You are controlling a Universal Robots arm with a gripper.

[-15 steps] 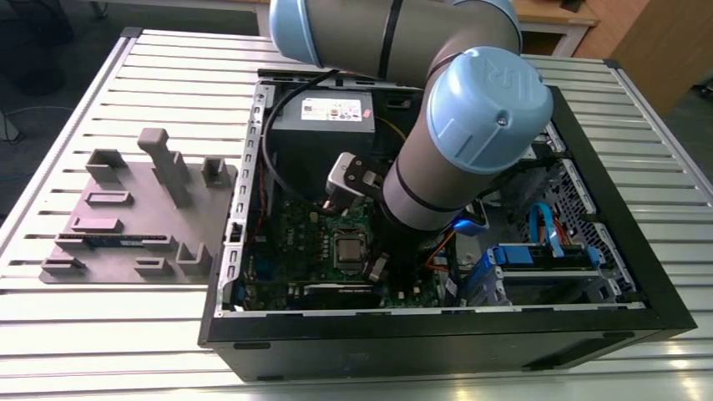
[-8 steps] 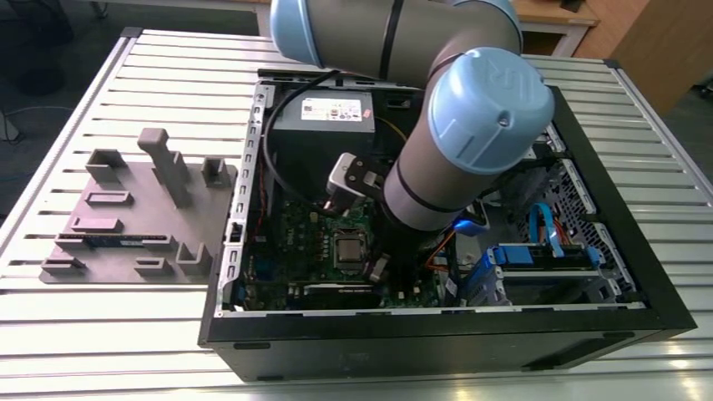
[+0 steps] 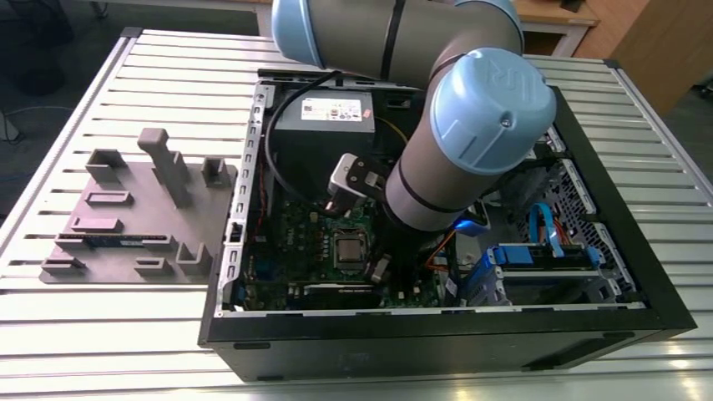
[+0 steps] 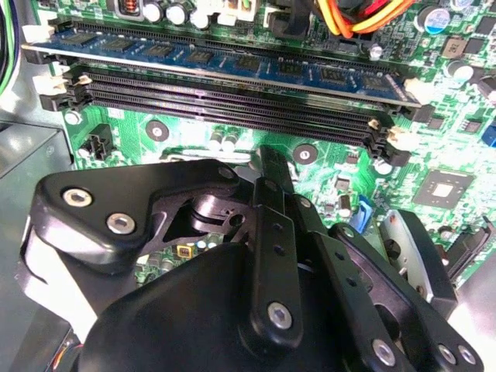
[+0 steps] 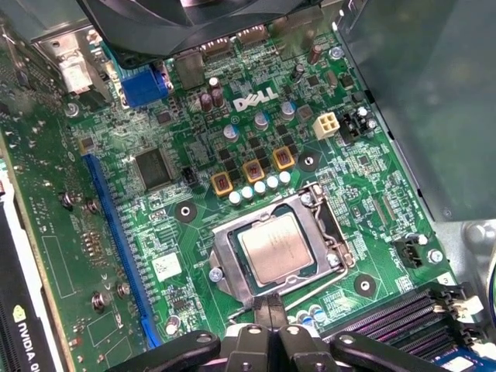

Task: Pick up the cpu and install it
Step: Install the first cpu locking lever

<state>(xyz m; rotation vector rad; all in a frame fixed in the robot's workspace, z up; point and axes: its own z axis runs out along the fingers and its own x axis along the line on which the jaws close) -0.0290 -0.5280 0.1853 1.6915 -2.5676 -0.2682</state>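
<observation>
Chip (image 5: 277, 246) lies flat in socket frame (image 5: 226, 260) on green board (image 5: 186, 155), seated so contacts align. Gripper (image 5: 267, 310) fingertips pressed together, gripping nothing, tips just past chip's near edge, apparently clear of it.

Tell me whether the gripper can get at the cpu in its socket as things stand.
Probably no. In the first wrist view the cpu lies face up in the socket with the metal frame closed over its edges, and the gripper hangs right at the socket's edge. The metal frame around the chip looks tight, which may hamper a grasp.
</observation>
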